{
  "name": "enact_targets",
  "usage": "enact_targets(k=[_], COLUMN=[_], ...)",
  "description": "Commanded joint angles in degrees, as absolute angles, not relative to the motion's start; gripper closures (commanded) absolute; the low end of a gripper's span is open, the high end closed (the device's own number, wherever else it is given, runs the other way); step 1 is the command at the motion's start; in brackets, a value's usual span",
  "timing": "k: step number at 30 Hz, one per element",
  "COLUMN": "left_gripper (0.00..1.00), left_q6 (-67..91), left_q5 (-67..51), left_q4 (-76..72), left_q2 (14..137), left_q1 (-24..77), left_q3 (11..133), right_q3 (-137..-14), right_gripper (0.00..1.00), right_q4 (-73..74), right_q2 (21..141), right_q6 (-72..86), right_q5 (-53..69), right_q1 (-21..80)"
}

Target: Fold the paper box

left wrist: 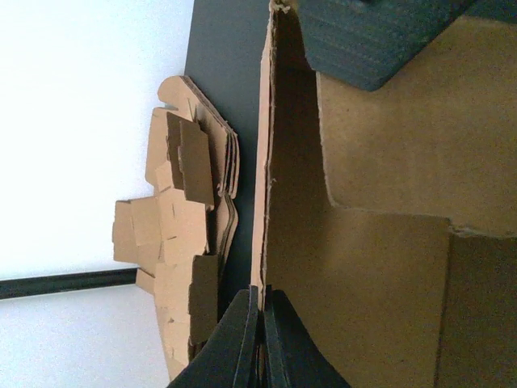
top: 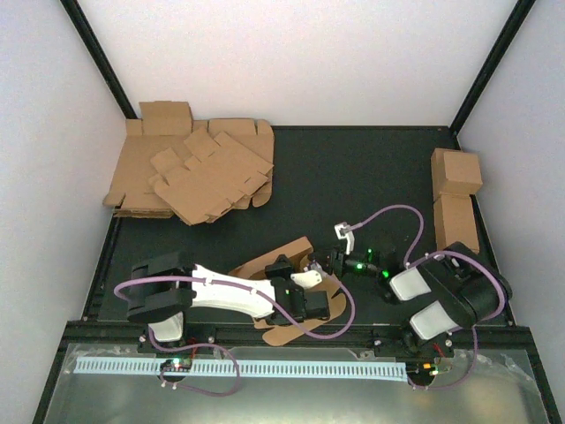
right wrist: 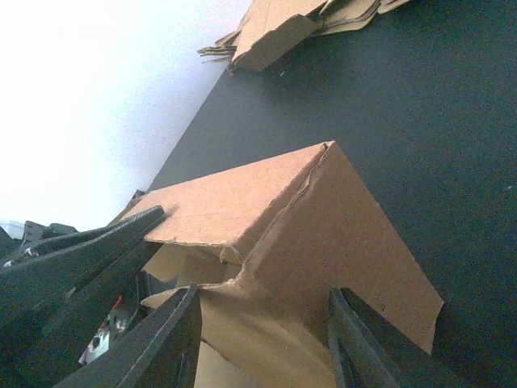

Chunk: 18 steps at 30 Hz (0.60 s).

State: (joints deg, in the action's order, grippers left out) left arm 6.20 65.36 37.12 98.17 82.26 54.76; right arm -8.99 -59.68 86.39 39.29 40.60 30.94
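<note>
The paper box (top: 291, 250) lies partly formed at the lower centre of the top view, between the two arms and well apart from the stack of flat blanks (top: 194, 172) at upper left. The left gripper (left wrist: 260, 323) is pinched fully closed on the edge of one raised wall, judged to be holding that wall upright as an anchor. The right gripper (right wrist: 265, 295) has its jaws apart, straddling a folded corner flap without clamping it, which is judged a position for working the crease.
</note>
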Motion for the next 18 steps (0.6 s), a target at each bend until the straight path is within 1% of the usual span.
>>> enact_targets(k=[1, 3, 6, 10, 15, 18], left_gripper=[0.98, 0.98, 0.98, 0.98, 0.98, 0.98], left_q6=[5.8, 5.8, 5.5, 4.5, 3.1, 3.0], left_q5=[65.4, 65.4, 65.3, 65.4, 65.2, 64.7], left_q4=[34.0, 33.9, 33.7, 33.2, 32.3, 31.9], left_q2=[96.1, 95.7, 95.1, 94.7, 94.7, 94.7], left_q1=[82.7, 82.7, 82.7, 82.7, 82.7, 82.7], left_q3=[54.4, 54.2, 54.1, 54.3, 54.4, 54.3], right_q3=[-10.0, -9.7, -8.3, -7.6, -10.8, -10.9], right_gripper=[0.55, 0.58, 0.56, 0.55, 0.52, 0.52], right_q4=[-59.5, -54.7, -52.1, -49.3, -45.0, -46.8], right_q2=[87.1, 85.6, 83.0, 80.1, 80.0, 81.3], right_q6=[36.2, 34.6, 33.8, 32.3, 29.0, 28.7], right_q5=[36.9, 32.9, 29.6, 25.0, 17.4, 12.3], right_q1=[32.1, 32.2, 32.9, 35.7, 39.9, 41.7])
